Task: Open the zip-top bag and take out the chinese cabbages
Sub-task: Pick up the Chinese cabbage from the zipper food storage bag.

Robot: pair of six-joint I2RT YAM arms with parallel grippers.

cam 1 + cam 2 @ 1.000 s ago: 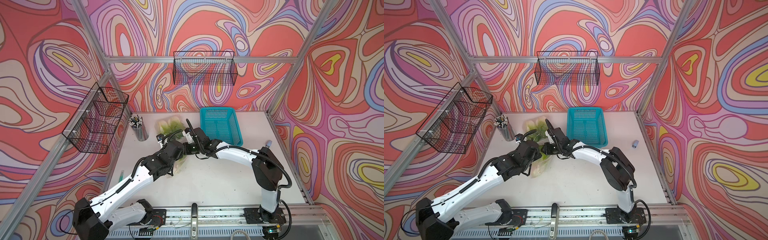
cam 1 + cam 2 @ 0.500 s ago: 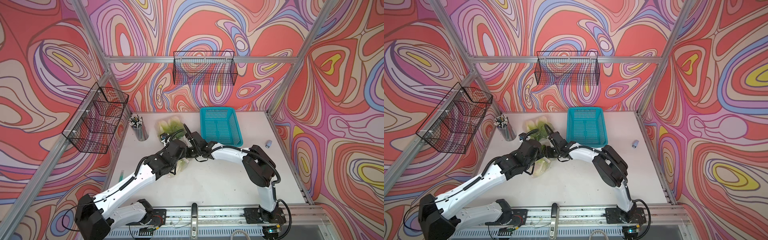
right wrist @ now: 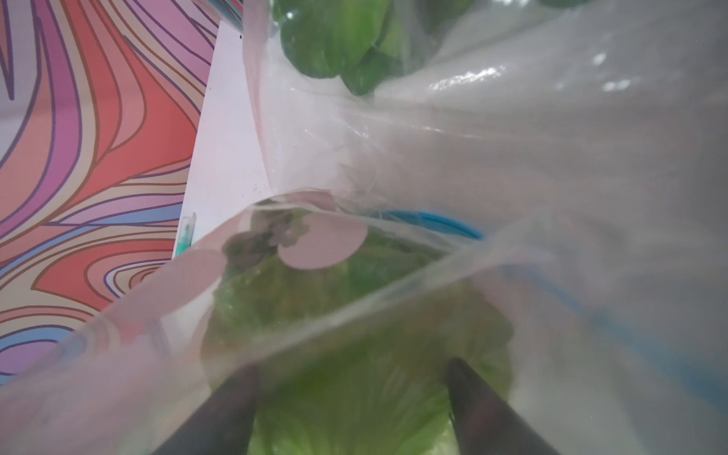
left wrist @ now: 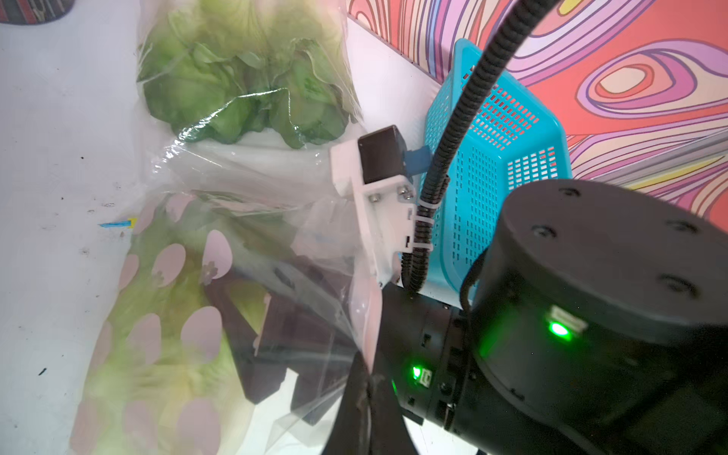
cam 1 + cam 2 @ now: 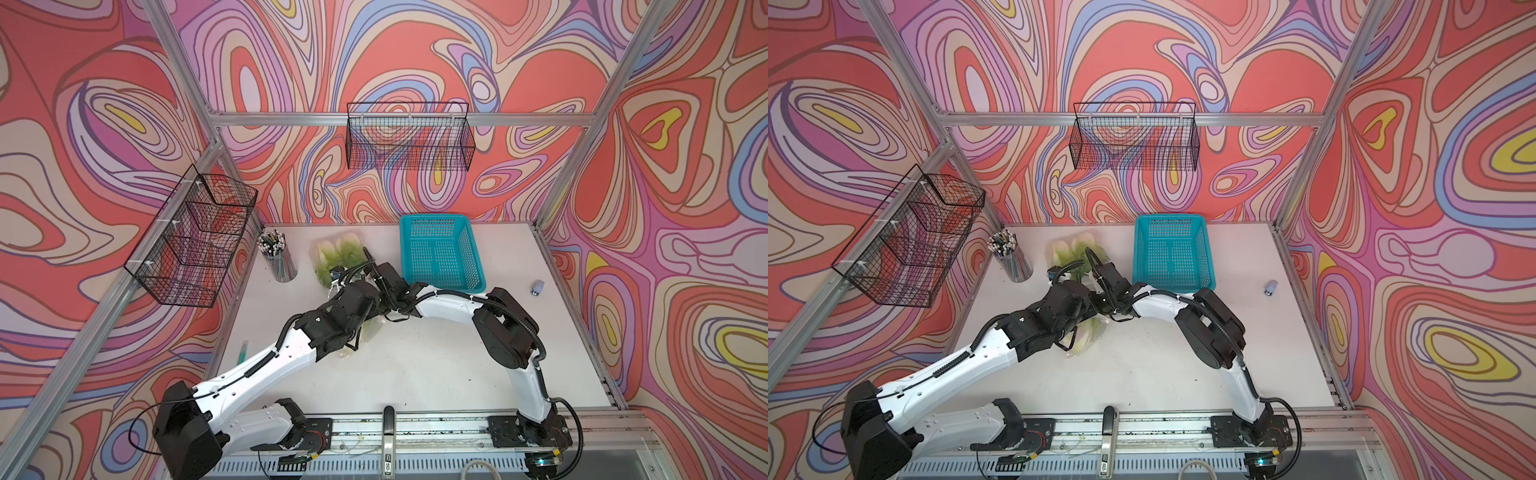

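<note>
Finding: the zip-top bag (image 4: 169, 264), clear film printed with pink petals, lies on the white desk (image 5: 415, 365) with its mouth open. The left gripper (image 4: 368, 384) is clamped tight on the film at the bag's rim, apparently keeping that mouth lifted.

The right gripper (image 3: 352, 366) is inside the mouth. Its jaws stand wide apart, one on each side of a chinese cabbage (image 3: 354, 315); whether they touch it cannot be told. That head lies straight ahead of the jaws, its long axis running down the bag away from the mouth, in line with the reach. The right arm is plainly the one placed to take it.

The leaves are crinkly, yellow-green and soft. The film is slack and glossy and drapes over the jaws, so it may get pinched together with the leaf.

More chinese cabbages (image 5: 338, 257) lie at the back of the desk, between the pen cup (image 5: 278, 262) and the blue mesh basket (image 5: 440, 253), seemingly under clear film of their own.
</note>
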